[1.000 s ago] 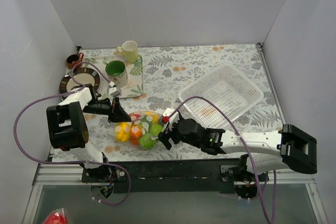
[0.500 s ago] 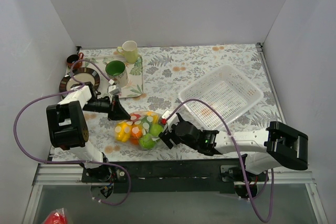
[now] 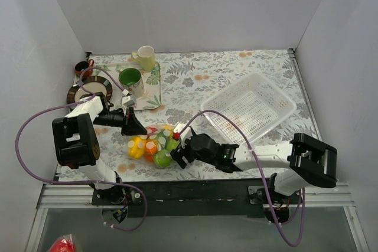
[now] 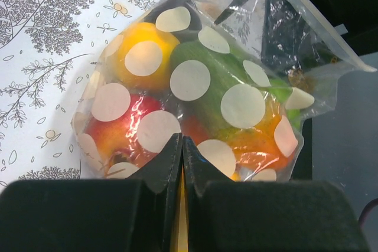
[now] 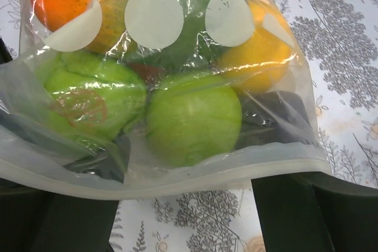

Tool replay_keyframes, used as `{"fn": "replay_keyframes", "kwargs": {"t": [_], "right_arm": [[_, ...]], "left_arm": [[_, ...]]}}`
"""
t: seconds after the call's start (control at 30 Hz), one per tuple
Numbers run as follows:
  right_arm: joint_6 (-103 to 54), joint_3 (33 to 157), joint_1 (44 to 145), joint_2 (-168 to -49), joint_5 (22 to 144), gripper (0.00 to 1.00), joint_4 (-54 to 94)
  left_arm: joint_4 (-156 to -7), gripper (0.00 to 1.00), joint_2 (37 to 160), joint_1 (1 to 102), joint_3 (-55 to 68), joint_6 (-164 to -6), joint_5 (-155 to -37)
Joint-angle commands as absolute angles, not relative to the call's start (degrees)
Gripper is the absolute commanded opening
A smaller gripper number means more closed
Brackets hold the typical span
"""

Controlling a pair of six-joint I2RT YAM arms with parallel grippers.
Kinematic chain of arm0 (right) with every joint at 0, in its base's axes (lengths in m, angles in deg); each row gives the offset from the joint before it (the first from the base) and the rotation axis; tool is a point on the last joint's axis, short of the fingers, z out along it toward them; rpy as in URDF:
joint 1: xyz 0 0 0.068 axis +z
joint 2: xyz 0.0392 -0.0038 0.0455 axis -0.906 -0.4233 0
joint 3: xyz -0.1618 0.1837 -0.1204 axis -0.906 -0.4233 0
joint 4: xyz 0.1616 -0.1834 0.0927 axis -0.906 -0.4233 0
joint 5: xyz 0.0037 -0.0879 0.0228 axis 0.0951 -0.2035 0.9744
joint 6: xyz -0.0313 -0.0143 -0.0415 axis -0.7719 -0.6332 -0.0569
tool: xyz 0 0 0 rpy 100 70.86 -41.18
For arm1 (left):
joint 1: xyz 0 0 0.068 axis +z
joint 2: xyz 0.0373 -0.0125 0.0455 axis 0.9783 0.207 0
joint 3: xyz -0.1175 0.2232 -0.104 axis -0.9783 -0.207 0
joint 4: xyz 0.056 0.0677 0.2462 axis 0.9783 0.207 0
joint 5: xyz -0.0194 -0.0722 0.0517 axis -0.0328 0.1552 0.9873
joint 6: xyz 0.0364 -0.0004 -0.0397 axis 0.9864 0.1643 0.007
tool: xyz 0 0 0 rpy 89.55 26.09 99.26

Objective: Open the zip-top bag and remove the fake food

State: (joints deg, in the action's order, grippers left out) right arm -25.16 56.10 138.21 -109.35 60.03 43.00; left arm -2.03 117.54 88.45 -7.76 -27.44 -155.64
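The zip-top bag [image 3: 155, 144] lies near the table's front edge, clear with white dots, packed with the fake food [image 3: 139, 146]: green, yellow, orange and red pieces. My left gripper [image 3: 136, 128] is at the bag's far-left end. In the left wrist view it [image 4: 182, 143] is shut on the bag's [image 4: 195, 81] edge. My right gripper [image 3: 176, 156] is at the bag's near-right end. In the right wrist view it [image 5: 184, 219] stands open, and the bag's zip rim [image 5: 177, 176] runs across just ahead of its fingers [image 5: 298, 216]. A green apple [image 5: 192, 116] sits right behind that rim.
A white slotted basket [image 3: 248, 107] stands to the right of the bag. At the back left a tray [image 3: 155, 90] holds a green mug [image 3: 130, 78] and a cream mug [image 3: 144, 57]. Beside it are a brown plate [image 3: 88, 91] and a small dark cup [image 3: 81, 67]. Walls close in on three sides.
My right arm has moved left, up to the bag's zip end, its jaws a little narrower. The left gripper has stayed shut on the bag, which shifted slightly left.
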Motion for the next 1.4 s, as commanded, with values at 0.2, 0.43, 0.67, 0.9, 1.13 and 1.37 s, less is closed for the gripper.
{"fn": "replay_keyframes", "kwargs": {"t": [0.2, 0.43, 0.67, 0.9, 1.13, 1.37], "right_arm": [[-26.5, 64.1, 138.3, -121.2, 58.5, 0.94, 47.5], [-28.4, 67.1, 138.3, -125.9, 61.0, 0.95, 48.9], [-28.5, 69.7, 138.3, -128.6, 64.4, 0.89, 47.6], [-28.6, 63.9, 138.3, -120.6, 61.7, 0.53, 47.2], [-30.1, 59.7, 137.6, -108.0, 57.7, 0.28, 42.2], [-30.6, 55.6, 133.5, -93.0, 52.1, 0.23, 32.7]], "left_arm": [[-0.4, 0.00, 116.4, 87.3, -9.8, -25.2, -158.1], [-0.5, 0.00, 117.2, 85.4, -13.5, -23.9, -157.7], [-0.6, 0.00, 117.9, 84.5, -13.7, -24.3, -157.9], [-7.8, 0.00, 117.9, 84.6, -9.2, -33.7, -155.5], [-20.6, 0.00, 117.5, 84.9, -4.1, -46.7, -154.5], [-23.3, 0.00, 115.4, 84.9, -5.9, -49.1, -153.3]]}}
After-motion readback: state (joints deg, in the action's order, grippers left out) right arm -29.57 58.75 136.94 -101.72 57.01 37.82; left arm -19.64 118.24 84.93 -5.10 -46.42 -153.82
